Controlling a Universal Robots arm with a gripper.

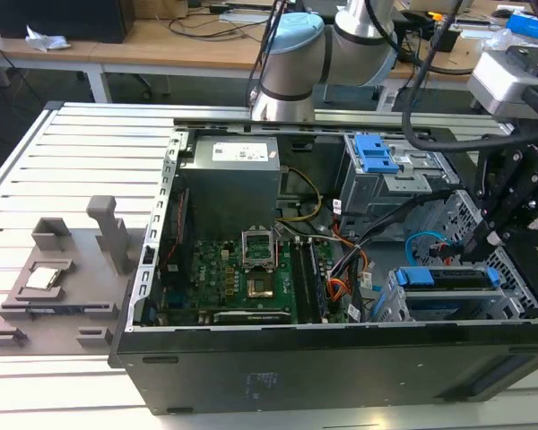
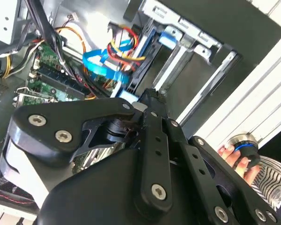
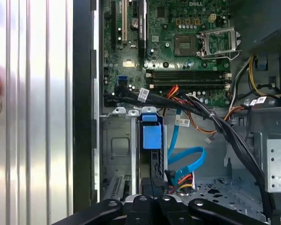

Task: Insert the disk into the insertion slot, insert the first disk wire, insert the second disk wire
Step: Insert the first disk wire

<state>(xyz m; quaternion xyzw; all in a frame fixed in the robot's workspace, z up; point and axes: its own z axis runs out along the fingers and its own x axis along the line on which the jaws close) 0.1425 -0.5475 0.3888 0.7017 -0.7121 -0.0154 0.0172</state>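
Note:
The disk (image 1: 444,277) sits inside the insertion slot (image 1: 403,306), at the exterior view's right end of the open computer case. Its blue carrier edge (image 3: 151,136) faces up between the cage walls (image 3: 117,145). My gripper (image 1: 486,235) hangs just above the disk's wire end, with its fingers drawn together (image 3: 150,187) (image 2: 147,93). A blue flat wire (image 3: 189,157) (image 2: 100,63) loops beside the disk. A red, orange and yellow wire bundle (image 3: 183,180) ends next to my fingertips. No plug is pinched between them.
The motherboard (image 1: 251,269) and the power supply (image 1: 233,179) fill the case's left half. A taller cage with a blue clip (image 1: 377,152) stands behind the slot. Thick black cables (image 3: 225,131) cross the case. A grey fixture (image 1: 63,278) lies on the table. A person's hand (image 2: 234,157) rests outside the case.

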